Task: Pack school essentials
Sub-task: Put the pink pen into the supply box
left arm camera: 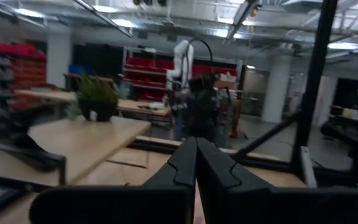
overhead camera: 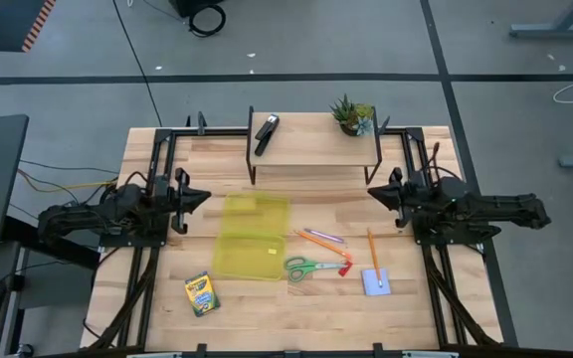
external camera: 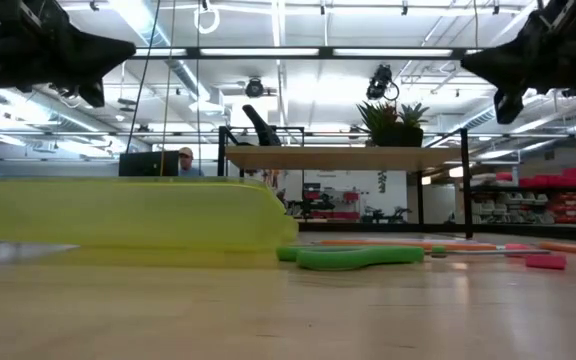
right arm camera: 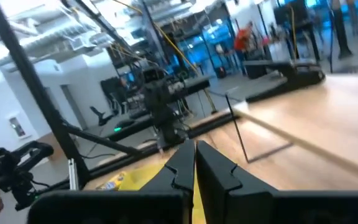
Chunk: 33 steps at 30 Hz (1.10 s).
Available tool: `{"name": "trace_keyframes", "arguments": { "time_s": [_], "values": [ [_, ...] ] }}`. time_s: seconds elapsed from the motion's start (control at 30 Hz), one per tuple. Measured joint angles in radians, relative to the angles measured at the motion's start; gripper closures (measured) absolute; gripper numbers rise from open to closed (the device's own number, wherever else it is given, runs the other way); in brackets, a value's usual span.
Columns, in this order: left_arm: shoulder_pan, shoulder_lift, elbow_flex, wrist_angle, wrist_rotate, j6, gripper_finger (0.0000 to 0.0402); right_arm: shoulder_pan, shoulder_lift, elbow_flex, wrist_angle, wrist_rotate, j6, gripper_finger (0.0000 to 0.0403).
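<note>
Black stapler (overhead camera: pixel 266 133) and potted plant (overhead camera: pixel 352 116) on shelf (overhead camera: pixel 311 151) — clear of supplies.

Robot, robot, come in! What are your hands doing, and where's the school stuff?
Left end effector and right end effector shut, empty, raised. Scissors, pens, notepad beside open yellow case. Nothing blocking.

No lettering, brand, number or sign can be read anywhere on the tabletop (overhead camera: pixel 306 184) or in the room behind it. The yellow-green crayon box (overhead camera: pixel 202 294), lying near the tabletop's front left corner, carries printed artwork on its face, but the marks are too small to make out. Red bins on the shelving beyond the tabletop show no readable labels.
</note>
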Motion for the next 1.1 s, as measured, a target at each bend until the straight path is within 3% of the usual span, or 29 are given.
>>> {"name": "trace_keyframes", "arguments": {
  "time_s": [0.17,0.43,0.7,1.1],
  "values": [
    [0.000,0.000,0.000,0.035,-0.032,0.016,0.0392,0.000,0.086,0.000,0.086,0.091,0.048,0.0380],
    [0.000,0.000,0.000,0.080,-0.076,0.093,0.0381,0.000,0.329,0.002,0.284,0.093,0.050,0.0380],
    [0.000,0.000,0.000,0.082,-0.076,0.112,0.0392,0.001,0.556,0.074,0.266,0.087,0.025,0.0380],
    [0.000,0.000,0.000,0.067,-0.076,0.125,0.0381,0.009,0.825,0.211,0.204,-0.022,0.018,0.0380]
  ]
}}
